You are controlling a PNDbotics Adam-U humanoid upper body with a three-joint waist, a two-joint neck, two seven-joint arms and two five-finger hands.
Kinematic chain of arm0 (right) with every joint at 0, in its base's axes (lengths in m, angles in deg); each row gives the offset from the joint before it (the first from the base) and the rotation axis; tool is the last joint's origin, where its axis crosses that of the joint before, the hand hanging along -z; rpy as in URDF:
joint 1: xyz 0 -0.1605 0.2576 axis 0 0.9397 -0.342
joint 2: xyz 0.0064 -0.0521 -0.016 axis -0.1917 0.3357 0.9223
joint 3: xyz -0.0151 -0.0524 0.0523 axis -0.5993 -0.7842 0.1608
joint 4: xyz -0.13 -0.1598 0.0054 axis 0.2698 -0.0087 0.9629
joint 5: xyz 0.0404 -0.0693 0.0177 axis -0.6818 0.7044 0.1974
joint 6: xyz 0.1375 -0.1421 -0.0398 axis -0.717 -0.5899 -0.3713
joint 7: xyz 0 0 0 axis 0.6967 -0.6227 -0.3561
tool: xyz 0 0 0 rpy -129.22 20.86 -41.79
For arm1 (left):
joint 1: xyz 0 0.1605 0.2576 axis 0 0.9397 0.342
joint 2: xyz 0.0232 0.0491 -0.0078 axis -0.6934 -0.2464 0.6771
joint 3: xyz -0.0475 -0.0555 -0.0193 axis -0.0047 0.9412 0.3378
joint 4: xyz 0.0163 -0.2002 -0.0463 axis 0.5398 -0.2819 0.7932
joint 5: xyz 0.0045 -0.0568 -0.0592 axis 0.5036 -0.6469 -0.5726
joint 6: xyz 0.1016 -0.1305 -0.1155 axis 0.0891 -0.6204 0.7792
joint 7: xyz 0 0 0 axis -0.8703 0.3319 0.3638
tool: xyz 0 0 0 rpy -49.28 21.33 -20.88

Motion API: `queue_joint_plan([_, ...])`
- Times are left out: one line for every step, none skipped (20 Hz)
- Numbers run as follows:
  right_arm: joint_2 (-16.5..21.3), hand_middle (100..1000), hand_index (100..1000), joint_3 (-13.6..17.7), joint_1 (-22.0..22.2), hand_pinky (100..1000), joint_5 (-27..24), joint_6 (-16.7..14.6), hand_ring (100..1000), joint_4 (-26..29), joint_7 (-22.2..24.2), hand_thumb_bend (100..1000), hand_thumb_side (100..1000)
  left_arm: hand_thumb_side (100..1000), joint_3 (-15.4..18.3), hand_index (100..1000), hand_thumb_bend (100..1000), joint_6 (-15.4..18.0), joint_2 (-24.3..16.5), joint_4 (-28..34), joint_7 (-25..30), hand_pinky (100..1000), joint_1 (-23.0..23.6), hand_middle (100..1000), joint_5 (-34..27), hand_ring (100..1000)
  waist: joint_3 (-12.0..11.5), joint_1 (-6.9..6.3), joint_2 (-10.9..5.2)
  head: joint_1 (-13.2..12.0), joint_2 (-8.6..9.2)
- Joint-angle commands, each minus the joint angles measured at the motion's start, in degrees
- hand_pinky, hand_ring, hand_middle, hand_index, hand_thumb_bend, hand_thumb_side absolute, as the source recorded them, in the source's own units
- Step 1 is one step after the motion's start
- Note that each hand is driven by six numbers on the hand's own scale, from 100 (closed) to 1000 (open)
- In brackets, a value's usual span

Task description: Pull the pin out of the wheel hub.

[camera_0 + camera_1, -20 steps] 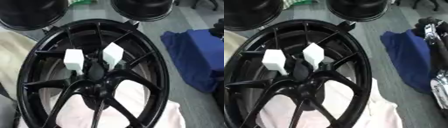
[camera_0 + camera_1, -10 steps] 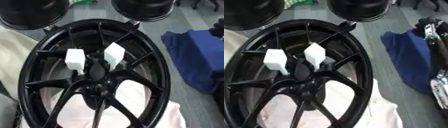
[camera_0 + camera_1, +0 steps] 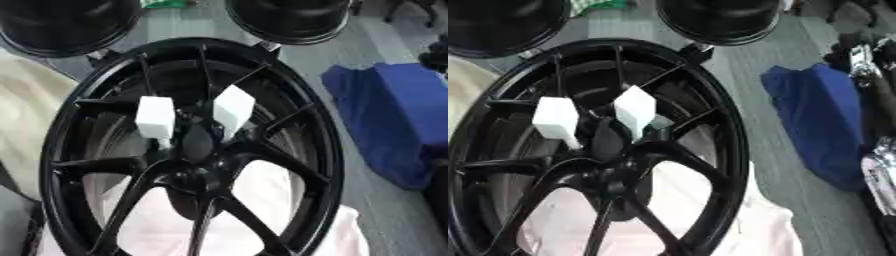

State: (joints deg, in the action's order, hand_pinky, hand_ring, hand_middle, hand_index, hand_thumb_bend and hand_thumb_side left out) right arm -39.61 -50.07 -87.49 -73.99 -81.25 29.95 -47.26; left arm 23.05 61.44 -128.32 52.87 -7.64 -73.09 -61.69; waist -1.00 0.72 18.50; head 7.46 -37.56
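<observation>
Black wheel hub [image 3: 188, 150] lying flat on pale cloth [image 3: 262, 220]; two white-headed pins [image 3: 156, 117] [image 3: 234, 107] standing seated beside the centre bore, so extraction remains outstanding. Only right robot hand visible; finger state cannot be told. Versus the earlier frame: no change in pins.

Glossy black metal wheel [image 3: 188, 150], matt white blocks [image 3: 155, 117], soft blue cloth [image 3: 394, 120]
</observation>
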Motion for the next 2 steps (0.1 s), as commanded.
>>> queue_joint_plan([2.16,593,665,0.88,-0.52,756,-0.12,-0.83,651,1.08,-0.02,100,565,722,1.40,757,142,-0.23,1.91,10.02,-4.63,915,1.66,616,-1.46,625,-0.13,0.05,-1.11,-0.08,0.79])
queue_joint_plan([2.10,593,665,0.89,-0.57,756,-0.12,-1.03,651,1.08,-0.03,100,564,723,1.46,756,155,-0.53,3.70,13.21,-5.85,915,2.79,616,-1.16,626,-0.10,0.19,-1.03,-0.10,0.85])
